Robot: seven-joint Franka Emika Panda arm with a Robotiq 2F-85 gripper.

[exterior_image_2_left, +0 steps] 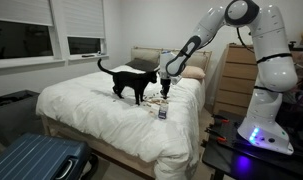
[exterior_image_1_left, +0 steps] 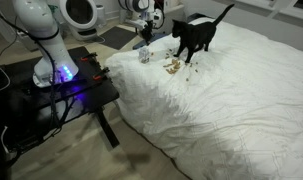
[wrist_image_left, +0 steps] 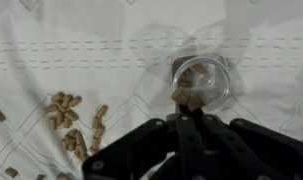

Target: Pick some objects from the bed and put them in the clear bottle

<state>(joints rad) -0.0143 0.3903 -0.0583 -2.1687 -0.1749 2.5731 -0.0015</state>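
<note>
Tan-brown pellets [wrist_image_left: 180,96] pinched in the clenched black end effector [wrist_image_left: 188,110] hang over the small clear bottle [wrist_image_left: 205,72], which the black cat [exterior_image_1_left: 194,35] could topple on the soft white bed [exterior_image_1_left: 241,105].

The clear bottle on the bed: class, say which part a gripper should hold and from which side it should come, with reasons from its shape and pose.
Probably best: come straight down on the clear bottle and close the jaws across its round wall just below the rim. It stands upright, mouth up, on the soft bed; a sideways push could tip it.
</note>
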